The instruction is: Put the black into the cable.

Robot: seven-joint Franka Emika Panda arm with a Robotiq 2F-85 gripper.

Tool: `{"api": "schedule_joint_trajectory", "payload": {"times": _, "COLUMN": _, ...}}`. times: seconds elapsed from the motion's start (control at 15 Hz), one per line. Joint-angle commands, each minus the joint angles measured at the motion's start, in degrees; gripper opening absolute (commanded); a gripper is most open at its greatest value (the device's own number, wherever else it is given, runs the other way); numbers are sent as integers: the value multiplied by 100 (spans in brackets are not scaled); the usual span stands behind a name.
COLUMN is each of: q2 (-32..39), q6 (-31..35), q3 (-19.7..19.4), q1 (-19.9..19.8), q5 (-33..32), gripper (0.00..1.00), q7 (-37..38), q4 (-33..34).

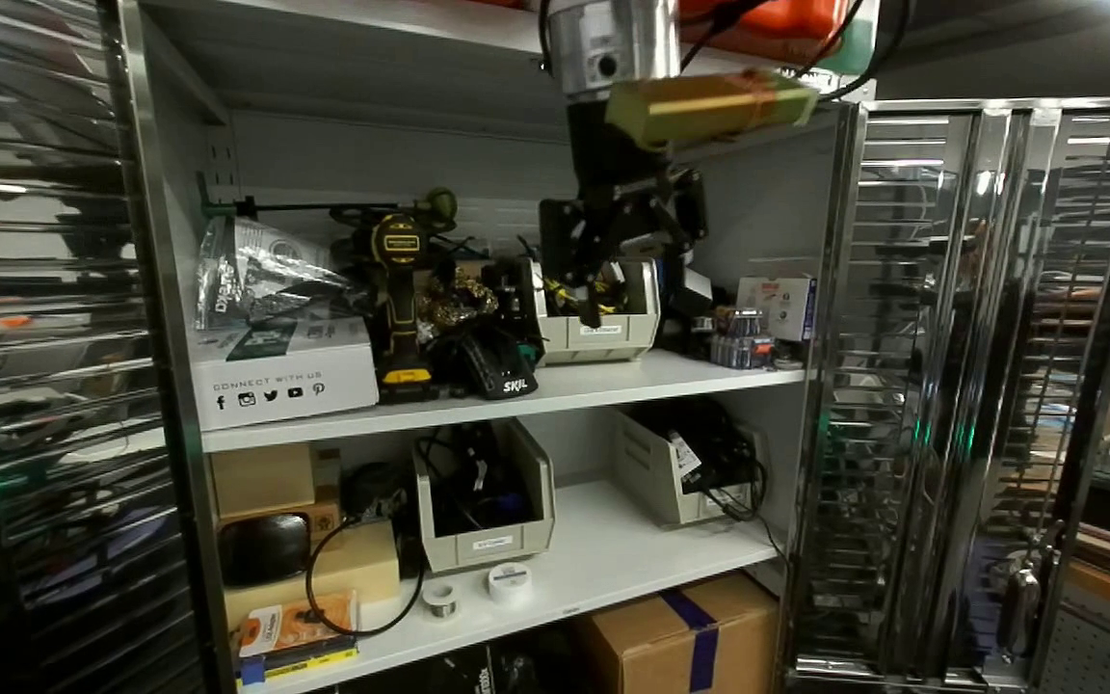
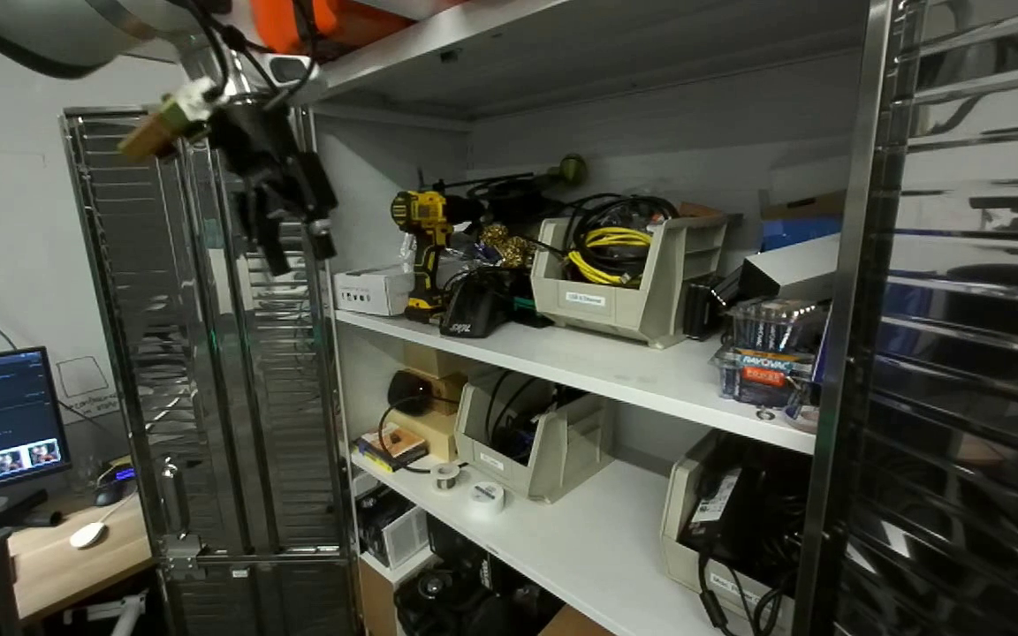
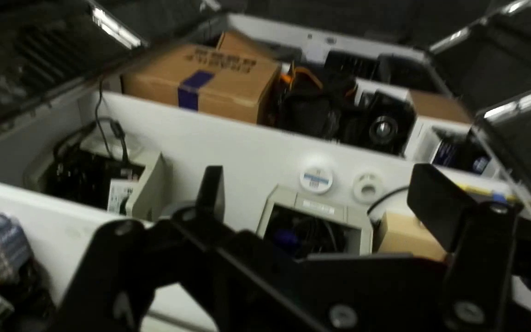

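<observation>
A loose black cable [image 1: 362,633] loops over the lower shelf's left end; it also shows in the wrist view [image 3: 385,198]. Beside it, a beige bin [image 1: 492,551] holds dark cables [image 1: 480,477]; this bin also shows in the wrist view [image 3: 300,200]. A second beige bin [image 2: 681,539] on that shelf holds black adapters and cords [image 2: 770,521]. An upper-shelf bin [image 2: 597,309] holds yellow [image 2: 611,247] and black cables. My gripper [image 2: 300,252] is up at upper-shelf height, in front of the cabinet. In the wrist view, its fingers [image 3: 323,193] are wide apart with nothing between them.
A drill [image 1: 399,280], a white box [image 1: 285,371] and battery packs [image 2: 770,353] stand on the upper shelf. Two small spools, one white [image 1: 509,581], one with metal wire [image 1: 439,601], sit near the lower shelf's front edge. Open cabinet doors [image 1: 974,386] flank the shelves.
</observation>
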Motion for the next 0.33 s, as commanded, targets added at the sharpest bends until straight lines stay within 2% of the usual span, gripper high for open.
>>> {"api": "schedule_joint_trajectory", "payload": {"times": 0.0, "q2": -1091, "q6": -1326, "q3": 228, "q1": -288, "q5": 1087, "gripper": 100, "q7": -646, "q4": -466}}
{"api": "schedule_joint_trajectory", "payload": {"times": 0.07, "q2": -502, "q6": -878, "q3": 373, "q1": -375, "q5": 657, "gripper": 100, "q7": -315, "q4": -155}}
{"api": "schedule_joint_trajectory", "payload": {"times": 0.13, "q2": -742, "q6": -1171, "q3": 396, "q1": -411, "q5": 872, "gripper": 100, "q7": -444, "q4": -221}}
{"api": "schedule_joint_trajectory", "payload": {"times": 0.27, "q2": -1038, "q6": -1303, "q3": 404, "q1": -440, "q5": 1002, "gripper": 100, "q7": -562, "q4": -349}}
